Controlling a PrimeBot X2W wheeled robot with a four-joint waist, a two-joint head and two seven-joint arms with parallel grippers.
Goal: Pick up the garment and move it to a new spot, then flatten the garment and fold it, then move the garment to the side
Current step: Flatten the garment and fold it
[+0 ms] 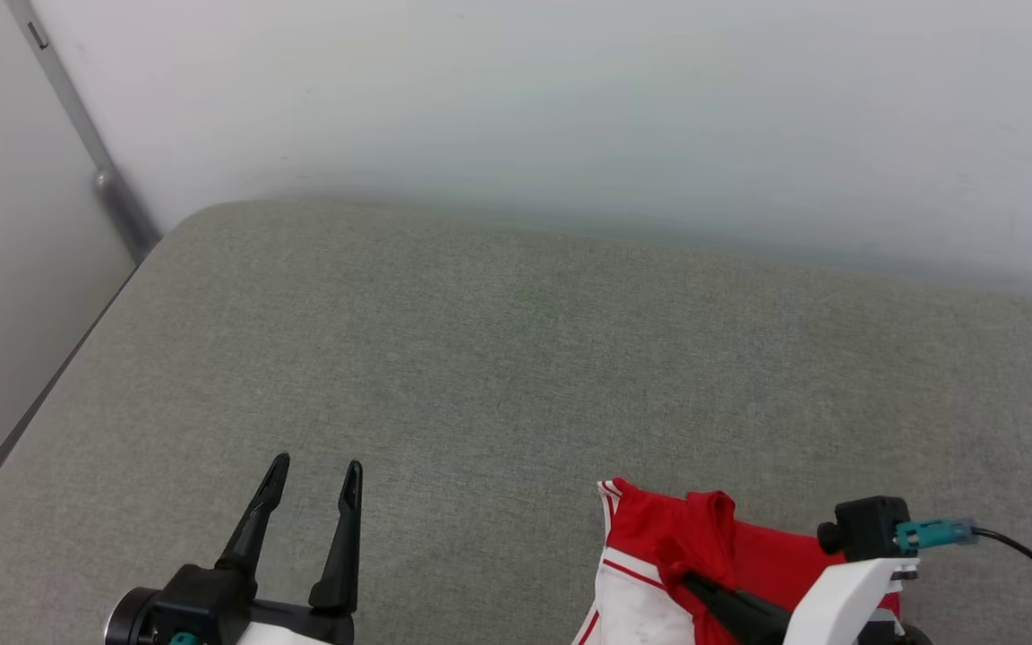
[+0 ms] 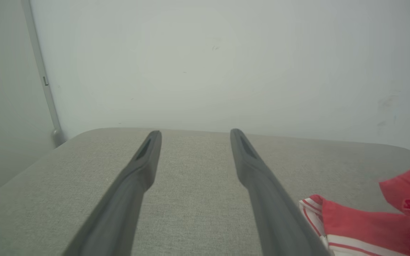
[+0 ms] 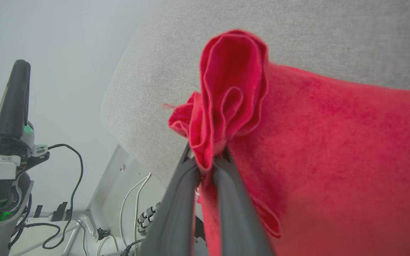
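Grip comes first: the right gripper (image 3: 206, 158) has its fingers pressed together on a bunched fold of the jersey (image 1: 659, 537), with red cloth puffing out above the tips. The jersey lies mostly flat, partly folded, at the near right edge of the cushion (image 1: 480, 358), a white sleeve with striped trim on the side towards the cushion's middle. I cannot tell how much hangs over that edge. The left gripper (image 1: 316, 466) hovers over the cushion's near left part, fingers spread wide and holding nothing, well apart from the jersey.

The step in hand looks like folding the jersey in place. The pinch seems to take several layers, so it should hold. The cushion's bare middle offers room for flattening. Lower the held fold onto the jersey, then release. The left fingers could take a second corner once the fold is laid down.
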